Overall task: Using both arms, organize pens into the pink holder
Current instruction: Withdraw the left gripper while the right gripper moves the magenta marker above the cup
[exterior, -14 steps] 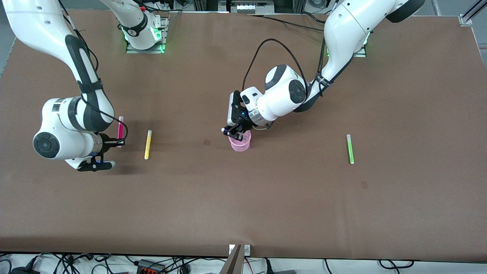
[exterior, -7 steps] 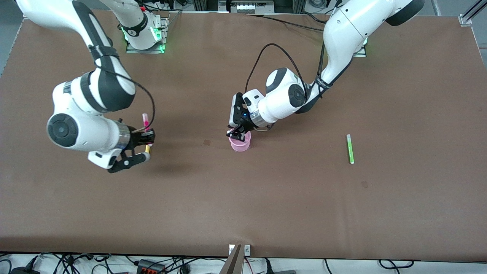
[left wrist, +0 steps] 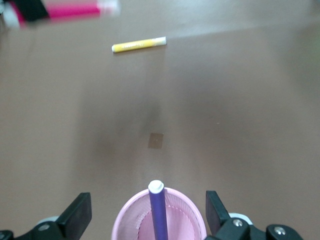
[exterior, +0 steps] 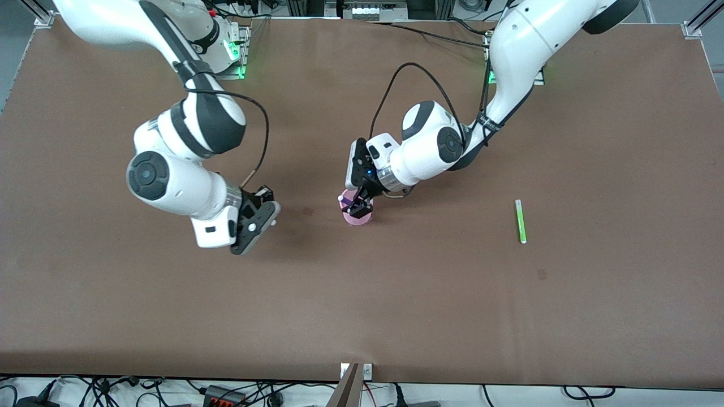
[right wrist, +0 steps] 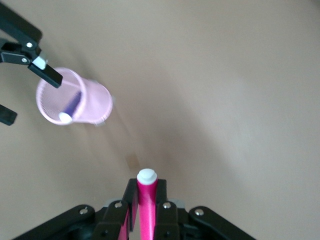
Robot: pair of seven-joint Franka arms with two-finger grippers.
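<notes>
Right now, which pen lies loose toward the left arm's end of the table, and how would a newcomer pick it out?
Start at the pink holder mid-table, under the left gripper. Move toward the left arm's end of the brown table. There the green pen lies alone and flat, the only bright green stick, with whitish ends.

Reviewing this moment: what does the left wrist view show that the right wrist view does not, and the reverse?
Only the left wrist view shows the yellow pen lying on the table, apart from the holder.

Only the right wrist view clearly shows the right gripper, its fingers shut on the magenta pen.

Both show the pink holder with the purple pen standing in it, and the left gripper over it, fingers open either side of the holder.
</notes>
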